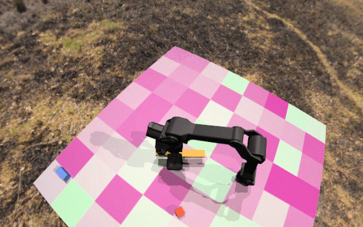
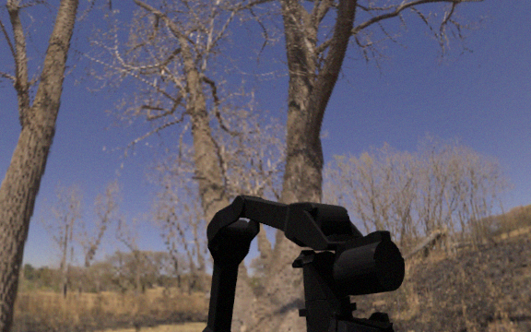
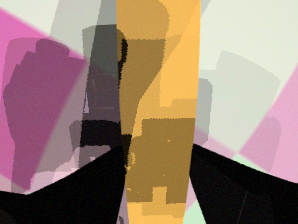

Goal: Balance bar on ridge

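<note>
Orange-yellow bar (image 1: 194,153) (image 3: 180,75) under arm's wrist, over checkered counter (image 1: 116,197); long axis runs left-right in top view, lengthwise up-down in wrist view. End effector (image 1: 174,154) (image 3: 156,152) grasping bar, fingers on both long sides. Ridge contact hidden, cannot tell. Black arm (image 1: 214,132) (image 2: 265,212) arches above. Red-orange cube (image 1: 179,212) and blue block (image 1: 62,173) lie apart from bar.

The arm (image 1: 214,133) (image 2: 265,212) is matte black (soberly so), with chunky cylindrical joints and flat-sided links.
</note>
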Robot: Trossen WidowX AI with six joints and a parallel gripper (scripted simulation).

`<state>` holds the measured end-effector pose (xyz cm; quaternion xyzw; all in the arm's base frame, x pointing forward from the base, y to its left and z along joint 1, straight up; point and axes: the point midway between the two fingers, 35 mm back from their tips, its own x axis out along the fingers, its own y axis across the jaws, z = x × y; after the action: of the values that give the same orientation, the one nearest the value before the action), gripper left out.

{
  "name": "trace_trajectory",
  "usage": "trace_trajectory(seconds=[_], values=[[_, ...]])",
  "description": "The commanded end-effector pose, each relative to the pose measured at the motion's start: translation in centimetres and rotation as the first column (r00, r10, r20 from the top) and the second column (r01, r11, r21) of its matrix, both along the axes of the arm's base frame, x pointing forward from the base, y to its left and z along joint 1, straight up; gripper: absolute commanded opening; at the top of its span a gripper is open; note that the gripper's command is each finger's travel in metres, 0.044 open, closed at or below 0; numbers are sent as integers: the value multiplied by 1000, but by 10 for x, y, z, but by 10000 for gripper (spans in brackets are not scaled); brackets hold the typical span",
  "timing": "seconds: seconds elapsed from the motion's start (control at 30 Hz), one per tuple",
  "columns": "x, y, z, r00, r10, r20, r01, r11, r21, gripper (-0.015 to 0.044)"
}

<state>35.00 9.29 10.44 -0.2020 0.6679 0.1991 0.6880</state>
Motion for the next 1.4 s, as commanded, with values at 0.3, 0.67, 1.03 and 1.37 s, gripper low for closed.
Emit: trace_trajectory(seconds=[0.3,0.67,1.03,1.37], values=[[0,1,-2,1000,-2,1,2,1000,4,0],[0,1,-2,1000,-2,1,2,1000,4,0],[0,1,-3,1000,-2,1,2,1000,4,0],[0,1,-4,1000,-2,1,2,1000,4,0]])
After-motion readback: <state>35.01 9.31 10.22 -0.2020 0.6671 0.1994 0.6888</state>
